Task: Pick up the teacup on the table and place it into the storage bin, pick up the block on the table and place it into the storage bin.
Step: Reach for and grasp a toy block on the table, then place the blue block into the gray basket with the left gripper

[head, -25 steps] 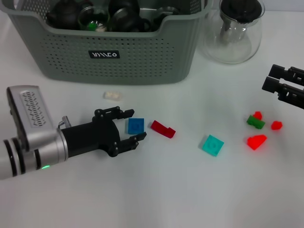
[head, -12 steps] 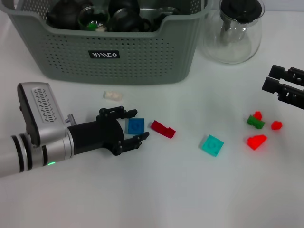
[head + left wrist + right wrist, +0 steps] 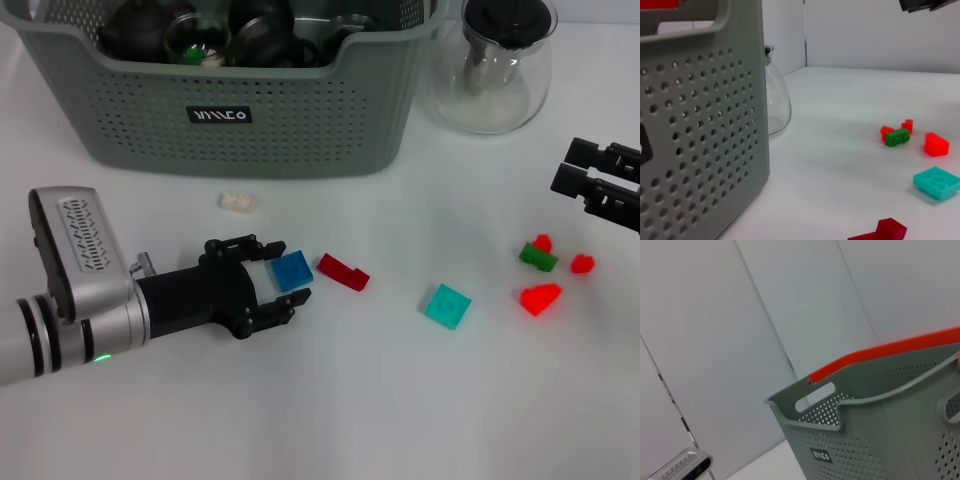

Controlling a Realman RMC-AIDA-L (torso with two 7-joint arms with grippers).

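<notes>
Left gripper [image 3: 279,276] lies low on the white tabletop [image 3: 330,400], fingers spread w/ the blue block [image 3: 291,270] between the tips; block sits tilted, and it looks to touch the upper finger, but contact w/ the lower one can't be confirmed from the head view. Just beside the blue block is 1 dark red block [image 3: 343,271], apart from it. Further toward the robot's right: 1 teal block [image 3: 446,305], then a cluster of 1 green block [image 3: 538,258] w/ 3 red pieces: one small red piece [image 3: 542,242] touching the green one, another small one [image 3: 582,264] near it, and a larger red wedge [image 3: 540,298] just in front. 1 small white piece [image 3: 238,202] rests near the front wall of the storage bin [image 3: 300,120], which stands at the far edge of the tabletop, grey-green, perforated, black label on front; several dark round items inside, count not clear. 1 clear glass carafe [image 3: 492,62] w/ black lid stands just beside the bin on the robot's right. Right gripper [image 3: 570,165] hovers at the right edge of the head view, well apart from the blocks; its fingers are part open.
</notes>
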